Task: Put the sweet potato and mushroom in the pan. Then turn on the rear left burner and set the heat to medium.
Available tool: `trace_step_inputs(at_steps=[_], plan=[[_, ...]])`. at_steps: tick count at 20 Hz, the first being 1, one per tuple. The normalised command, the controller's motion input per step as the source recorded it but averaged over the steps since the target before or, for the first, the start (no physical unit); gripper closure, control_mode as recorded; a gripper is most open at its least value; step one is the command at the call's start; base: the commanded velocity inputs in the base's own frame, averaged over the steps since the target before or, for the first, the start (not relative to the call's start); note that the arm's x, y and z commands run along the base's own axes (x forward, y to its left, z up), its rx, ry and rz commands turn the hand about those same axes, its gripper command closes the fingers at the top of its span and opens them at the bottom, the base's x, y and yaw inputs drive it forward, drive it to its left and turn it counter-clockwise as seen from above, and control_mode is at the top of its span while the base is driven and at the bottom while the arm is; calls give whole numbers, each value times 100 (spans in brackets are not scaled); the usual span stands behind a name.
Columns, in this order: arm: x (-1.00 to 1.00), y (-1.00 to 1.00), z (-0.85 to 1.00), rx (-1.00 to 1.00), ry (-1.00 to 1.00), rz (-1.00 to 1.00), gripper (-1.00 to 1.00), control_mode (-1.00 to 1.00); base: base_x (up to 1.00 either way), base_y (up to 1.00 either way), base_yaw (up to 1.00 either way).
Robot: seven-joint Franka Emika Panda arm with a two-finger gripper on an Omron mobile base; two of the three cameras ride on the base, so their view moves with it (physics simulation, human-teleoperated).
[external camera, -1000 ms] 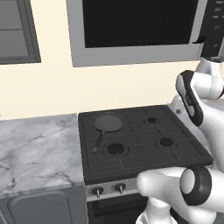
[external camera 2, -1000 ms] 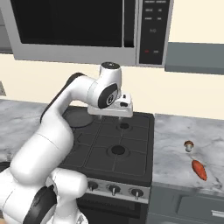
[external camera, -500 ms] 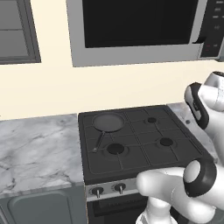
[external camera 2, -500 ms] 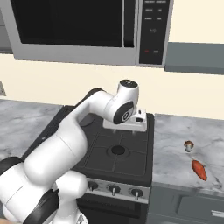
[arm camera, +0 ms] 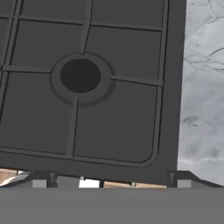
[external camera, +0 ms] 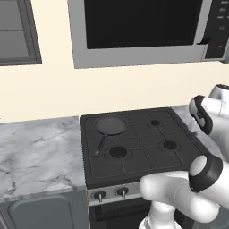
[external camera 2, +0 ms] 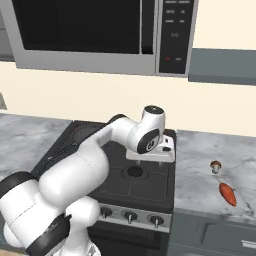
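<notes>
While jaws spread wide over stove [arm camera: 122, 127] | sweet potato [external camera 2: 227, 194], mushroom [external camera 2: 215, 166] seemingly well right

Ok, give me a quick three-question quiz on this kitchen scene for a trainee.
1. True or false: the pan sits on the stove's rear left burner.
2. Which lies nearer the counter's front edge, the sweet potato or the mushroom?
3. Is the hand A) open and empty, or B) shut on the mushroom?

Key: 1 true; 2 the sweet potato; 3 A.
</notes>
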Motion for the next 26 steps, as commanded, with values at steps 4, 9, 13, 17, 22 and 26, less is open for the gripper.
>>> trace_step_inputs(at_steps=[4, 9, 13, 17, 22, 26], plan=[[46, -11, 0, 0, 0, 0, -100, -100, 0, 0, 0], [46, 2, 1, 0, 0, 0, -100, -100, 0, 0, 0], [24, 11, -3, -3, 2, 2, -100, -100, 0, 0, 0], [4, -3, 0, -2, 7, 3, -100, -100, 0, 0, 0], [-7, -68, 23, 2, 6, -6, -100, -100, 0, 0, 0], [-29, -69, 3, 9, 0, -16, -100, -100, 0, 0, 0]])
